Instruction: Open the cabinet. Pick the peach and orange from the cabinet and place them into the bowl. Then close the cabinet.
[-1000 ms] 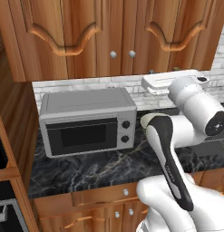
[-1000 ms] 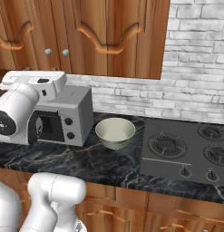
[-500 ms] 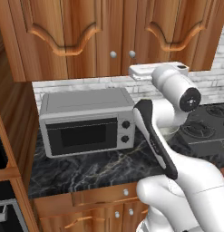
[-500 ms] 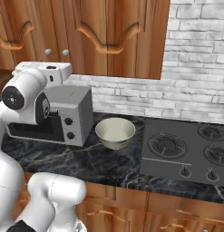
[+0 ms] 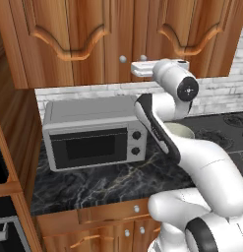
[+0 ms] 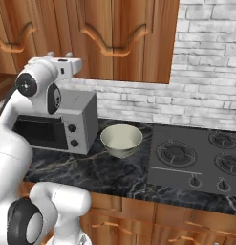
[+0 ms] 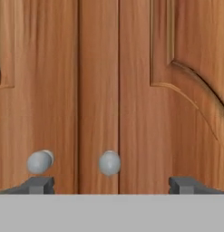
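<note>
The cabinet [image 5: 108, 39] is a wide reddish-brown wooden wall unit mounted above the bench, with two doors carrying arched raised panels. Both doors are shut, their inner edges meeting at a narrow vertical seam. Two small round silver knobs sit low on the doors, one on each side of that seam; in the hand view the left knob [image 7: 40, 161] and the right knob [image 7: 109, 163] appear close up, side by side. The bowl [image 6: 121, 139] is round, deep and pale cream-green with a smooth rim; it stands upright on the dark marble bench, its inside bare.
</note>
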{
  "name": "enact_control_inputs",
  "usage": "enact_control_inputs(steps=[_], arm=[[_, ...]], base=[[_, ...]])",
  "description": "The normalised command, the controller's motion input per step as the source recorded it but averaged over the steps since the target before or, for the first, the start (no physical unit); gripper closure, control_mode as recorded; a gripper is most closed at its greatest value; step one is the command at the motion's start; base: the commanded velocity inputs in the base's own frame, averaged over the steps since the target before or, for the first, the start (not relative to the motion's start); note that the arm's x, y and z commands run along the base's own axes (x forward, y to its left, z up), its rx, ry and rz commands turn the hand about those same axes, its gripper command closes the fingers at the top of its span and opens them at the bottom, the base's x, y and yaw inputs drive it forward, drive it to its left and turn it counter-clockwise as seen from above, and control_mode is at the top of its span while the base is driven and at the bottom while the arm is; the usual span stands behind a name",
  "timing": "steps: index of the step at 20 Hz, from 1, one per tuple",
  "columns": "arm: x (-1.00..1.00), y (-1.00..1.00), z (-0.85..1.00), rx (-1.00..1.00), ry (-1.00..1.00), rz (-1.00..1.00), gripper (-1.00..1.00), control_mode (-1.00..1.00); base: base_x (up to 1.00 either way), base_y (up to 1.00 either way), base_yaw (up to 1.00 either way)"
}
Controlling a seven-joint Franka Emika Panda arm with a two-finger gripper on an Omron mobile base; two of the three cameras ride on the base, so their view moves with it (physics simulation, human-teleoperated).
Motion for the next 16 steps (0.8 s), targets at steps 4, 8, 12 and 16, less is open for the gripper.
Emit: enact_control_inputs(steps=[4,8,12,16], arm=[[0.98,0.06,-0.01,0.0,0.0,0.0,-1.0,-1.0],[1.0,0.02,-0.33,0.0,0.0,0.0,-1.0,-1.0],[1.0,0.01,-0.51,0.0,0.0,0.0,-1.0,-1.0],[0.97,0.03,-0.39,0.0,0.0,-0.03,1.0,-1.0]], base=[[0.0,0.0,0.0],[0.0,0.0,0.0],[0.0,0.0,0.0],[0.0,0.0,0.0]])
